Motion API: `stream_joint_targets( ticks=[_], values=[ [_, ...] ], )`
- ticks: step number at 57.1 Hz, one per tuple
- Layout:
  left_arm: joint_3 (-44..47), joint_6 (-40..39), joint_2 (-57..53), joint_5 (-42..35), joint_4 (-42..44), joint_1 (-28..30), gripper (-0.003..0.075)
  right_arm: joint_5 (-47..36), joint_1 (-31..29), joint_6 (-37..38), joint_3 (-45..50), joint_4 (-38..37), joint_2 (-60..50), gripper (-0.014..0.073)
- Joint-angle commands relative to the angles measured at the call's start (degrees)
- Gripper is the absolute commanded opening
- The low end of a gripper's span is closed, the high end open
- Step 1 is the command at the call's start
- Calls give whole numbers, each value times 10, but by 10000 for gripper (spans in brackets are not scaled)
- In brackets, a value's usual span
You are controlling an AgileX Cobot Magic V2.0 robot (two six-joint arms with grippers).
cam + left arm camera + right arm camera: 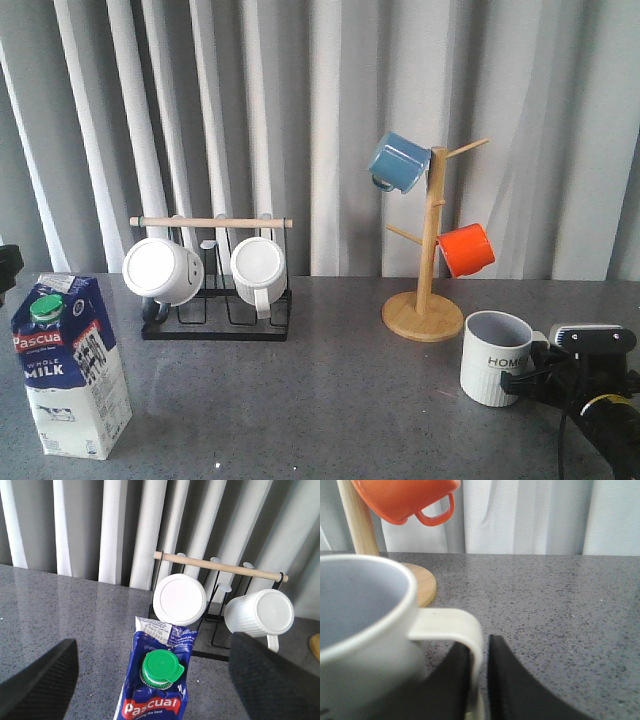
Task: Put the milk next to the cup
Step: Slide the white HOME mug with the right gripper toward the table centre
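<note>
The milk (pixel 70 365) stands upright at the near left of the table (pixel 320 400), green cap (pixel 161 666) on top. We see the left gripper (pixel 155 680) above it, fingers spread wide to either side, not touching the carton. The cup (pixel 497 358) sits at the near right, well apart from the milk, just in front of the wooden mug tree (pixel 428 250). The right gripper (pixel 479 680) is clamped on the cup's handle (pixel 455 630).
</note>
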Motion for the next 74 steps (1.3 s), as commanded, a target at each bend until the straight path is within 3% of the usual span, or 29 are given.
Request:
stream_joint_targets(
  ticks=[1, 11, 27, 33, 43, 51, 62, 74],
  values=[
    [-21, -3, -10, -47, -2, -1, 594, -21, 20, 4, -15, -12, -51, -9],
    [-21, -3, -10, -47, -2, -1, 594, 2, 99, 4, -15, 7, -85, -4],
    [-21, -3, -10, -47, -2, -1, 594, -43, 276, -77, -15, 208, -61, 9],
    [-21, -3, -10, -47, -2, -1, 594, -56, 314, -117, -16, 259, -47, 24],
    [-21, -3, -10, -47, -2, -1, 594, -50, 336, -184, -19, 304, -34, 79],
    [-21, -3, -10, -47, -2, -1, 594, -40, 340, -197, -15, 320, -40, 171],
    [-21, -3, -10, -47, -2, -1, 594, -53, 341, -184, 41, 291, -77, 279],
    [-21, -3, -10, -47, -2, -1, 594, -38, 334, -140, 118, 219, -159, 296]
  ],
)
